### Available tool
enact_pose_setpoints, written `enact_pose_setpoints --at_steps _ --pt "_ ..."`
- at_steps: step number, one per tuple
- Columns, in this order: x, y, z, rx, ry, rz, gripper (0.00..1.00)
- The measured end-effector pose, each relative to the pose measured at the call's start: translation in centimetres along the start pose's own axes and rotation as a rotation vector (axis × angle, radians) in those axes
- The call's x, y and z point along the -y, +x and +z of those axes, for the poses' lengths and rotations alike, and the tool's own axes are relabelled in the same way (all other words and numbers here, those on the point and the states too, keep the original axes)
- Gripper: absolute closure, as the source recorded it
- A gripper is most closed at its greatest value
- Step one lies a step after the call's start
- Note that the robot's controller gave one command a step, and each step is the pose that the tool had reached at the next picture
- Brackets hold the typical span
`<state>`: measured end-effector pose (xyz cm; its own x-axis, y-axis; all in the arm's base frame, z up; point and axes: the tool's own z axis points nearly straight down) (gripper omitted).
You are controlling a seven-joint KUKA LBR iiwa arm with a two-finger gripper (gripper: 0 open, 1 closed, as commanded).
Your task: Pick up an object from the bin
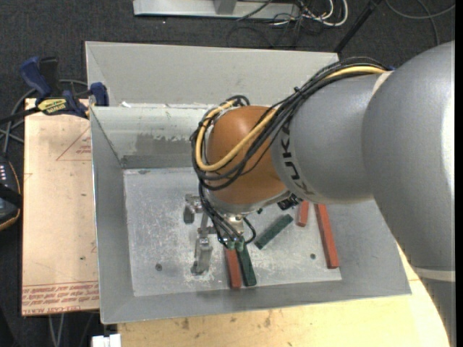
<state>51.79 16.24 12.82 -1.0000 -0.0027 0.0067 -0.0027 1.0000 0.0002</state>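
Your pincer [200,260] hangs low over the floor of the bin [108,215], near the front edge and a little left of its middle. You cannot tell whether it is released or clenched. Just to its right a red-brown stick [233,270] lies by the front edge, with a green stick [247,268] touching its far side. Further right lie a green block [273,231], a short red stick [302,213] and a long red stick [327,238] near the right wall. Open floor runs from the pincer to the left wall.
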Motion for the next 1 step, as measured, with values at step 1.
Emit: enact_pose_setpoints --at_steps 1 --pt "6.38 3.41 -0.99 0.005 0.001 0.355 0.00"
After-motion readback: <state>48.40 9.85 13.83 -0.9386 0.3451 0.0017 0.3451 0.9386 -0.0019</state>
